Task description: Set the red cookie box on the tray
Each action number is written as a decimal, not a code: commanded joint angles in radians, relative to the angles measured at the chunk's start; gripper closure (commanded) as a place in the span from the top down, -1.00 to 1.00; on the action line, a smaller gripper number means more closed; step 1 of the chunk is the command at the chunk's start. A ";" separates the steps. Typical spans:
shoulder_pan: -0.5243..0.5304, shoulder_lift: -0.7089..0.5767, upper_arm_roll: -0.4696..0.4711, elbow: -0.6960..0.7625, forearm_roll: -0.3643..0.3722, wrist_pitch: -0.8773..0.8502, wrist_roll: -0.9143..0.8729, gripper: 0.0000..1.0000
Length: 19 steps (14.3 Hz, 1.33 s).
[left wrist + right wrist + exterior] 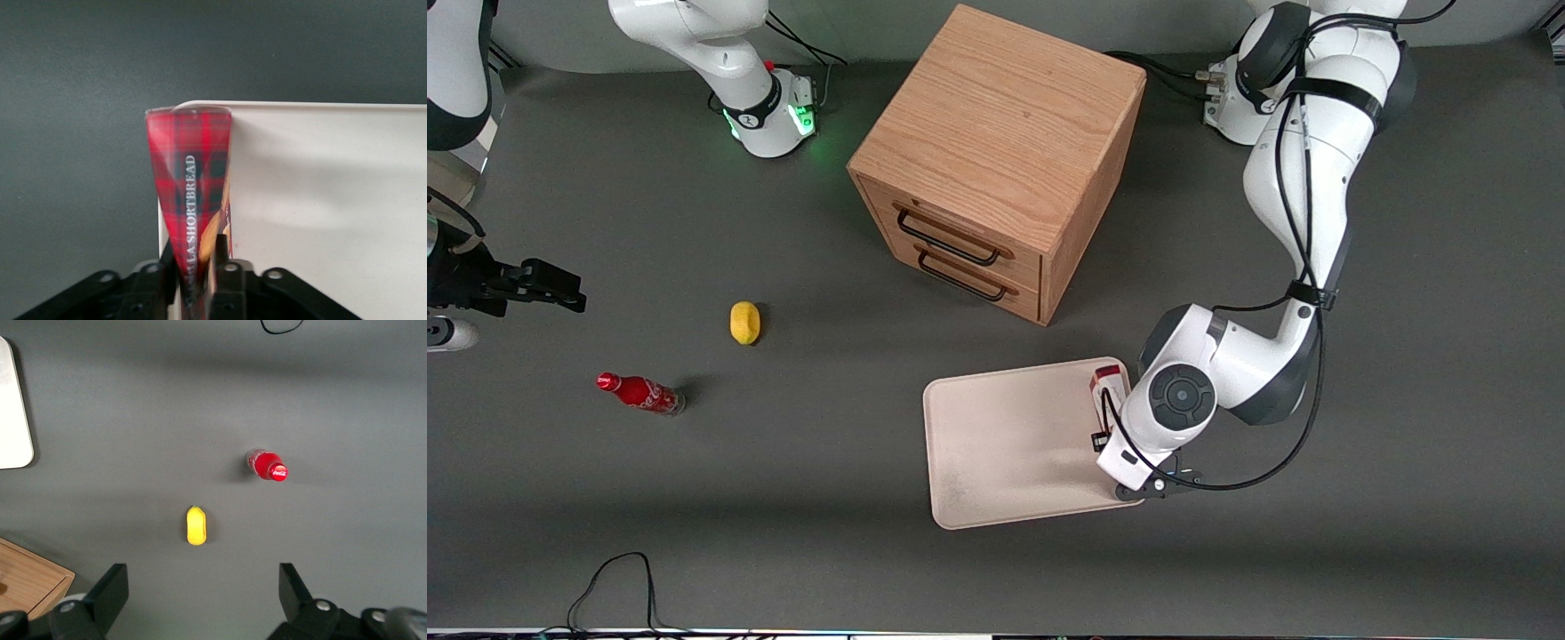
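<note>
The wooden drawer cabinet stands farther from the front camera than the tray. The tray's surface is mostly bare. The gripper is over the tray's edge toward the working arm, pinching the red cookie box, whose end sits at a tray corner. The soda bottle and yellow lemon lie well apart, toward the parked arm's end.

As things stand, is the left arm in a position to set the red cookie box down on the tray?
Probably yes. The gripper is shut on the red cookie box over a corner of the tray, with bare tray surface beside the box and nothing in the way.
</note>
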 commanded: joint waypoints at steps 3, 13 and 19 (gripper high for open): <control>-0.002 -0.008 0.003 -0.007 0.015 0.010 -0.001 1.00; 0.053 -0.129 0.001 -0.081 0.026 -0.097 0.027 1.00; 0.212 -0.598 -0.030 -0.556 -0.044 -0.121 0.183 1.00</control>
